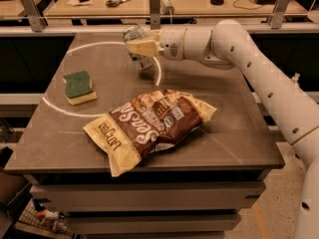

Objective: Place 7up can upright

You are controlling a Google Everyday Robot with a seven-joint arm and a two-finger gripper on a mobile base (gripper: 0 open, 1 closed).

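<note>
The 7up can (140, 59) is a silvery-grey can with a shiny round top. It is at the far middle of the grey table (234, 133), roughly upright with a slight tilt, its base at or just above the surface. My gripper (138, 47) reaches in from the right on the white arm (234, 44) and is shut on the can, with its cream fingers (142, 47) across the can's middle. The fingers hide part of the can's side.
A green and yellow sponge (79, 87) lies at the table's left. A brown and cream snack bag (152, 124) lies across the front middle. A white ring (60, 108) is marked on the tabletop. A railing and desks with scissors stand behind the table.
</note>
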